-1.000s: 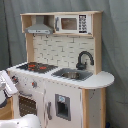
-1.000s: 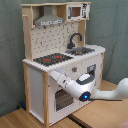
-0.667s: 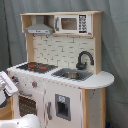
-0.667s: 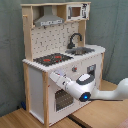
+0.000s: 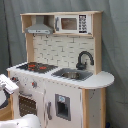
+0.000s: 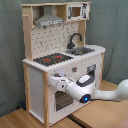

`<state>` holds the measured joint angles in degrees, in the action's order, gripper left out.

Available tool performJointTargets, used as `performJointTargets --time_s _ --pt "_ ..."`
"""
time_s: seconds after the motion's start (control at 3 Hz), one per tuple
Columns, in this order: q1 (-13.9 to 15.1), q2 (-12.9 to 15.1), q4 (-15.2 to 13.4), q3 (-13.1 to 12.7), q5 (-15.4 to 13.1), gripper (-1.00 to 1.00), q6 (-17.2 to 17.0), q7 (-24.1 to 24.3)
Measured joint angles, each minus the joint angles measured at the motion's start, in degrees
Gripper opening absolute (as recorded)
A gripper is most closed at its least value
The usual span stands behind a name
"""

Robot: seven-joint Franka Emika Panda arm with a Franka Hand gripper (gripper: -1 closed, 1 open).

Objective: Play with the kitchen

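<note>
The kitchen [image 5: 70,102] is a tall white and light-wood toy with a black faucet [image 5: 84,59], a sink [image 5: 72,75], a red-ringed hob [image 5: 36,66], a grey hood [image 5: 40,29] and a microwave [image 5: 70,23]. In the second exterior view, the kitchen [image 6: 35,85] stands on the left, and my gripper [image 6: 56,81] is against its front, just above the windowed oven door [image 6: 62,100] and below the hob [image 6: 52,59]. In the first exterior view, only part of the gripper [image 5: 7,84] shows at the left edge, level with the knob panel.
A grey curtain [image 5: 115,50] hangs behind the kitchen. My white arm [image 6: 107,94] reaches in from the second exterior view's right, low across the cabinet front. A wooden surface [image 6: 20,120] lies under the kitchen.
</note>
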<state>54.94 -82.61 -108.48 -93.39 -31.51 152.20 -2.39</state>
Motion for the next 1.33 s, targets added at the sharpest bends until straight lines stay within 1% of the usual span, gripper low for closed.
performJointTargets --time_s 0.33,0.67,1.0,1.33 --pt "-0.11 -0.52 -0.15 0.08 -2.13 -1.0 0.01 -5.39" --pt "-0.22 -0.72 -0.37 0.08 -5.02 -1.0 0.11 -10.33" --pt "-0.34 -0.73 -0.56 0.08 -6.24 -1.0 0.2 -15.99" --pt "-0.37 -0.73 -0.49 -0.07 -6.24 -1.0 0.65 -18.33"
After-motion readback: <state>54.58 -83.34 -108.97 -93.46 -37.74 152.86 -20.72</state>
